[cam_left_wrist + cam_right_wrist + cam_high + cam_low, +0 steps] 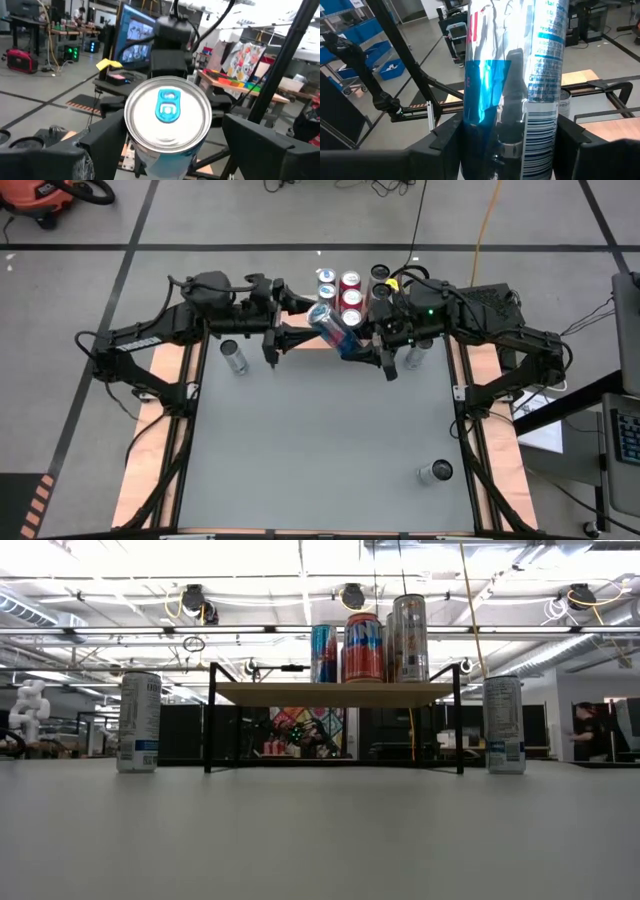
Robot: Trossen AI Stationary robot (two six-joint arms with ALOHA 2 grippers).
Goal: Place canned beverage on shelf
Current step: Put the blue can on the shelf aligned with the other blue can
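I hold the blue and silver can in my right gripper, fingers clamped around its lower body, which is why the right wrist view is filled by its printed side. The can lies tilted in the air above the table, just in front of the shelf, with its top turned toward my left arm. My left gripper faces that end, so the left wrist view looks straight onto the lid and its blue tab; those fingers stand spread on either side of the can without pressing it, as far as I can tell (this looks like a handover being set up, though that is my reading). On the shelf, several cans are crowded toward the right side of the wooden top, leaving bare board on the left, and I judge that is where this one belongs. Three spare cans wait on the table: one left of the shelf, one right of it, one near the front edge, all well clear of my path.
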